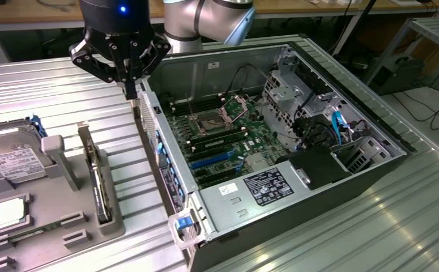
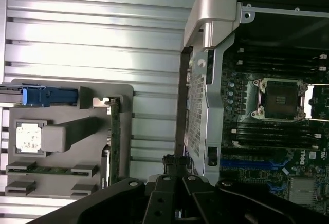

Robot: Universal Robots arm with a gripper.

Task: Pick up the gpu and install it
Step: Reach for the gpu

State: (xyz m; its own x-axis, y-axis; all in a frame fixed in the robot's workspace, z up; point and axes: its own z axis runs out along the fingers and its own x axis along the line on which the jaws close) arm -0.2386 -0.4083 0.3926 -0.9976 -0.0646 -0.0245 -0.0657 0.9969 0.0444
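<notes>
The gpu (image 1: pixel 98 181) stands on edge in a slot of the grey holder (image 1: pixel 68 224), at the exterior view's left beside the open computer case (image 1: pixel 355 187). Its silvery end bracket points toward the far end. In the wrist view the gpu (image 2: pixel 115 142) shows edge-on as a thin dark strip. My gripper (image 1: pixel 131 90) hangs shut with nothing in it, above the case's left wall and beyond the gpu's far end. The wrist view shows my gripper (image 2: pixel 177 168) over the gap between holder and case.
A hard drive (image 1: pixel 8 156) and a square processor chip (image 1: pixel 9 211) also rest in the holder. Inside the case lie the motherboard's open socket (image 1: pixel 221 116), blue slots (image 1: pixel 210 161) and drive cages (image 1: pixel 302 96). Ribbed metal table (image 1: pixel 68 85) lies all around.
</notes>
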